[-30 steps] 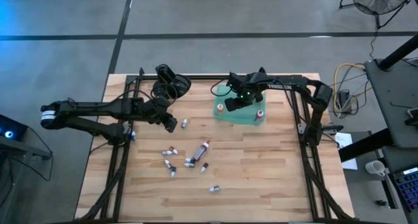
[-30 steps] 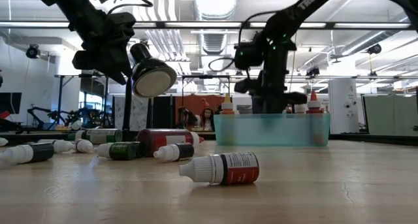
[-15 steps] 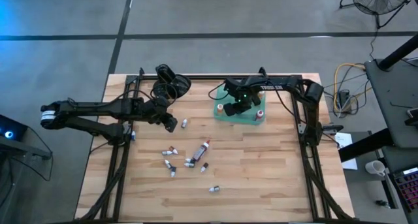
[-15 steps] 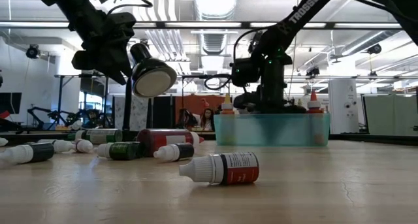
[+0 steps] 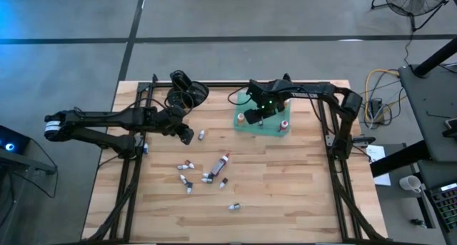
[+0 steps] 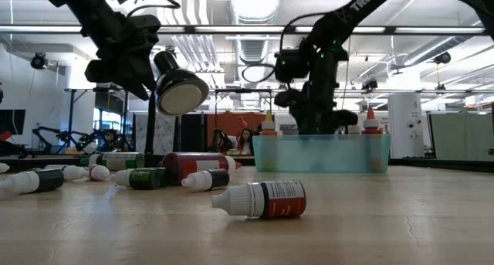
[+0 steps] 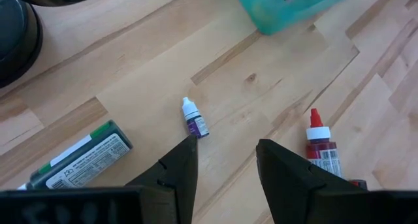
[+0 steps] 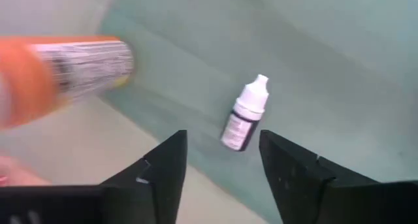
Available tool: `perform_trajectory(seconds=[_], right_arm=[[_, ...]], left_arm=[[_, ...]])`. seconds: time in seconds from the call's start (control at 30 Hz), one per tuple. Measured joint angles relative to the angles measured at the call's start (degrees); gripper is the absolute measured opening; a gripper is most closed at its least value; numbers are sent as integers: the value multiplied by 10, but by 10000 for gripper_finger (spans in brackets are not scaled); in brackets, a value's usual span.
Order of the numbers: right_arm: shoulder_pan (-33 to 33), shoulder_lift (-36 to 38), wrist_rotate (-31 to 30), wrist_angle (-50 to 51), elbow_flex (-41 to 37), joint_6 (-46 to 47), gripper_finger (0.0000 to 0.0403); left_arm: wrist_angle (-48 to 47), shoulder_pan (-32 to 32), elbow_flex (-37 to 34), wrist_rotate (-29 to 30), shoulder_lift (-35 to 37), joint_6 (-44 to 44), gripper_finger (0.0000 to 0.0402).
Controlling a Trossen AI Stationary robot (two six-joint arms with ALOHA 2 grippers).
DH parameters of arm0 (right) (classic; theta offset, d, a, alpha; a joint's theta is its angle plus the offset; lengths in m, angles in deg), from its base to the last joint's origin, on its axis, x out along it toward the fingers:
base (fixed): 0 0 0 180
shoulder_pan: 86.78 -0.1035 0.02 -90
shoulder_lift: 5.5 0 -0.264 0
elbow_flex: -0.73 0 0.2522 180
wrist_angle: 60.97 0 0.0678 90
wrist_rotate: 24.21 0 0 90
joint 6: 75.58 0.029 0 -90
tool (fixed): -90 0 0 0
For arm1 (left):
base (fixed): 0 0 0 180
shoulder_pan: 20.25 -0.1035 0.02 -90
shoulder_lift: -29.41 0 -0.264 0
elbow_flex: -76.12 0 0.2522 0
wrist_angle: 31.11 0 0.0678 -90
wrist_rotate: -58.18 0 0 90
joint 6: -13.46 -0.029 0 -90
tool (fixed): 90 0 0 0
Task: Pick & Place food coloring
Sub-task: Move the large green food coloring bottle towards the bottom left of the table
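Right end effector (image 5: 254, 118): hanging released over the teal tray (image 5: 265, 128), a small white bottle (image 8: 243, 115) lying inside beneath it. Advice: lift straight up.

Left end effector (image 7: 225, 160): released, hovering above a purple-labelled bottle (image 7: 194, 119) on the bench (image 5: 285, 188); centre before closing.

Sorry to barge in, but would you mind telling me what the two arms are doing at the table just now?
They are sorting food coloring bottles into the teal tray. The right gripper hangs open over the tray, above a small white bottle lying on the tray floor. The left gripper is open above a purple-labelled bottle on the wood. Several more bottles lie scattered mid-table.
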Motion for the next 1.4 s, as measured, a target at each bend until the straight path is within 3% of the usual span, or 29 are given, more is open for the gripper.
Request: perform_trajectory(seconds=[0.2,0.37,0.53,0.77,0.97,1.2,1.4], right_arm=[[-16,61,-63,-1,0,-11,220],[-66,130,-136,-17,0,-37,226],[-133,183,-208,-65,0,-49,225],[-198,207,-224,-97,4,-88,226],[-226,207,-224,-93,7,-89,225],[-227,206,-225,-93,5,-98,224],[-228,206,-225,-93,5,-103,224]], left_arm=[[0,0,0,0,0,-1,129],[0,0,0,0,0,-10,129],[1,0,-8,-2,0,-103,129],[-44,0,-50,-27,0,-176,129],[-146,0,-81,-4,0,-113,129],[-148,-3,-77,85,0,-110,129],[-166,-76,-73,38,-1,73,129]])
